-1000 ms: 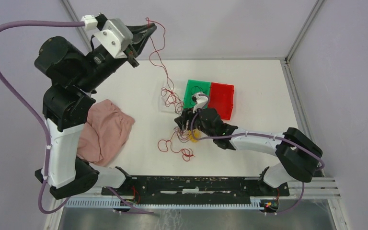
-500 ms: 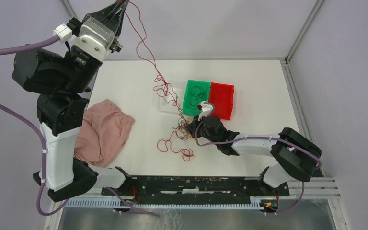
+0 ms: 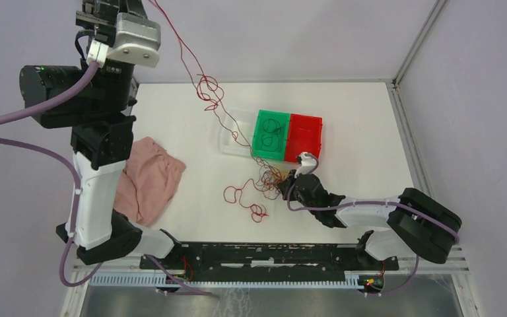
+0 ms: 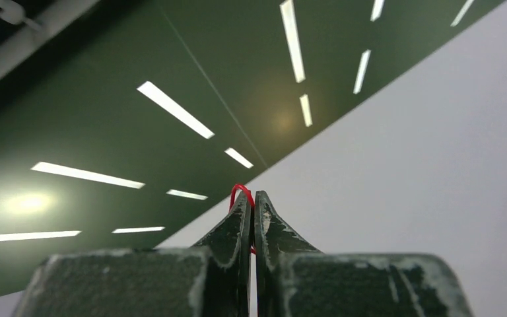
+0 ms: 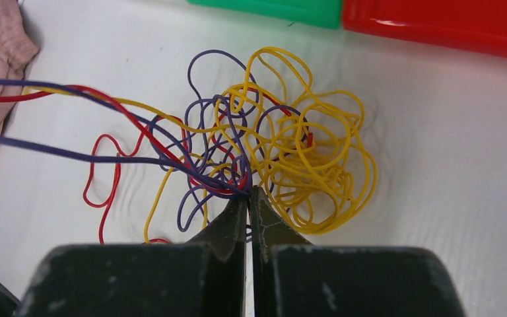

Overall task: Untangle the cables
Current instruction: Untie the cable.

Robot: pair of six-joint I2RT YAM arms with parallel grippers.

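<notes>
Top external: left jaws raised their pinched red cable [image 3: 183, 54]; right jaws now clamp cables [image 5: 237, 181].

No text, label, brand, number or sign can be read in any of the views.

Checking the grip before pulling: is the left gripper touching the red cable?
Touching. The left wrist view shows the left gripper shut, with a loop of the red cable pinched between its tips.
</notes>
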